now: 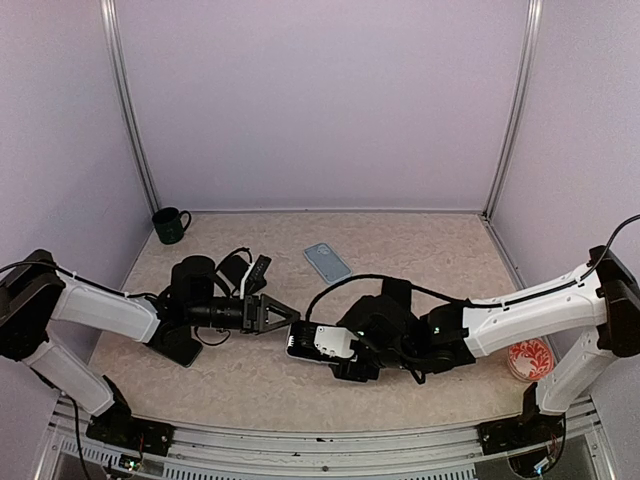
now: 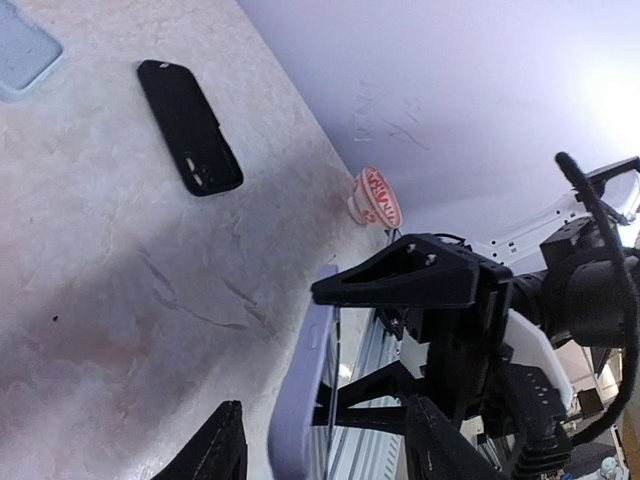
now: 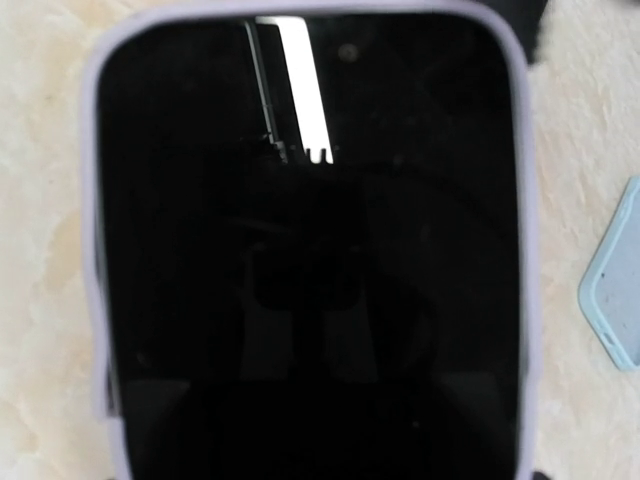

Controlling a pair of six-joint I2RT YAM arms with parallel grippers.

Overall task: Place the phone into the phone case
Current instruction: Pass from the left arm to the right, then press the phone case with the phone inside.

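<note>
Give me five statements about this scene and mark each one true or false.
1. The phone shows a dark screen inside a lavender case. True.
2. The left gripper is clamped on the black case. False: its jaws stand apart, and that case lies flat on the table, away from it.
3. The green mug stands at the table's far left corner. True.
4. The blue case lies against the mug. False: it lies well apart from it, nearer the middle of the table.
5. The red-patterned dish sits beside the left arm's base. False: it sits at the table's right edge.
</note>
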